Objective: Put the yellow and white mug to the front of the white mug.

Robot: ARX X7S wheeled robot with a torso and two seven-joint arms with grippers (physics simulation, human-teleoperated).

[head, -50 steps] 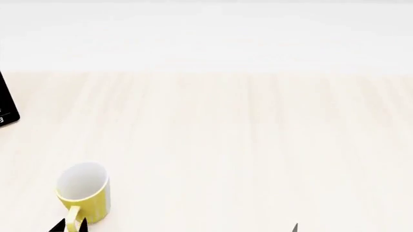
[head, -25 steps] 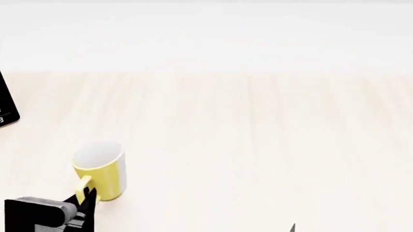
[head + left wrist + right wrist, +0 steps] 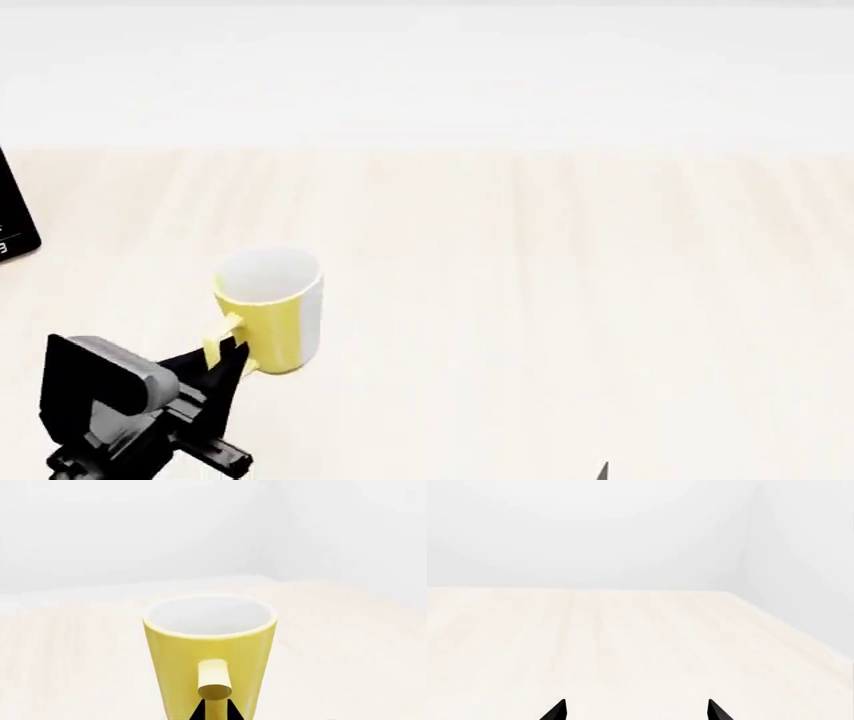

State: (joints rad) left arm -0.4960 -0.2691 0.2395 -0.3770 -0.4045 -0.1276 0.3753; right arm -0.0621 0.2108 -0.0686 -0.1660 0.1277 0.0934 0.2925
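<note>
The yellow and white mug (image 3: 274, 312) is held upright over the pale wooden table, yellow on its left side, white on its right, with a white inside. My left gripper (image 3: 230, 352) is shut on its yellow handle (image 3: 220, 337). In the left wrist view the yellow and white mug (image 3: 210, 645) fills the middle, and the two black fingertips pinch the handle (image 3: 214, 687) from both sides at the left gripper (image 3: 215, 711). The white mug is out of view. My right gripper (image 3: 636, 710) is open over bare table; only a tip of it (image 3: 607, 470) shows in the head view.
A black device (image 3: 14, 215) sits at the table's far left edge. The table's far edge meets a white wall (image 3: 427, 75). In the right wrist view the table's edge (image 3: 787, 630) runs off to one side.
The left arm has carried the mug up and to the right, farther onto the table. More of the left arm now shows. The right gripper has stayed put.
</note>
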